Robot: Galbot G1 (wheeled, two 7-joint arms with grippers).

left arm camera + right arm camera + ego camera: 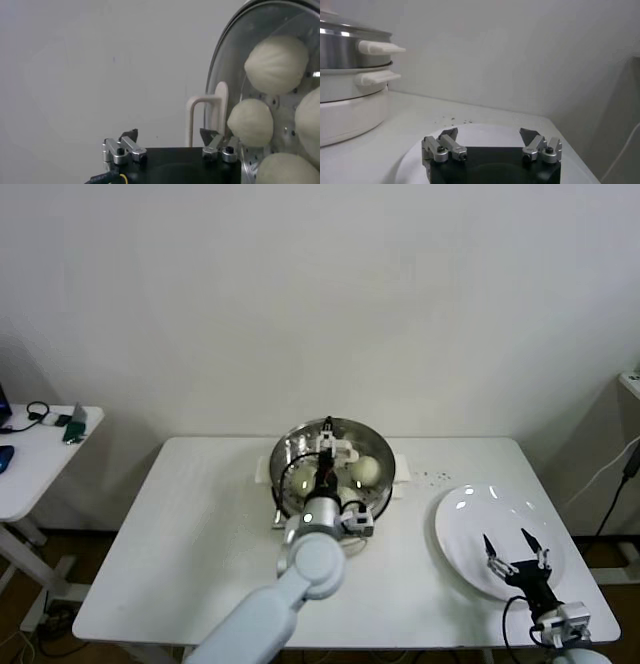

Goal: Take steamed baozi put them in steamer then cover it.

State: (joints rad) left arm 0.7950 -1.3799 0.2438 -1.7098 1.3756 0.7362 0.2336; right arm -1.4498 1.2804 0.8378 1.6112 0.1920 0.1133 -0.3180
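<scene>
The steamer (290,454) stands on its white pot base at the back middle of the table. The glass cover (216,70) lies on it, and several baozi (276,64) show through the glass, three of them in the head view (366,469). My left gripper (329,442) is open above the cover, and its jaws stand on either side of the cream bar handle (220,105) without touching it (168,135). My right gripper (515,549) is open and empty over the white plate (470,514); it also shows in the right wrist view (488,133). The steamer shows there too (347,50).
The plate (485,131) is bare, near the table's right front. Dark crumbs (430,476) lie between steamer and plate. A white side table (40,454) with small items stands far left. A cable (625,464) hangs at the right edge.
</scene>
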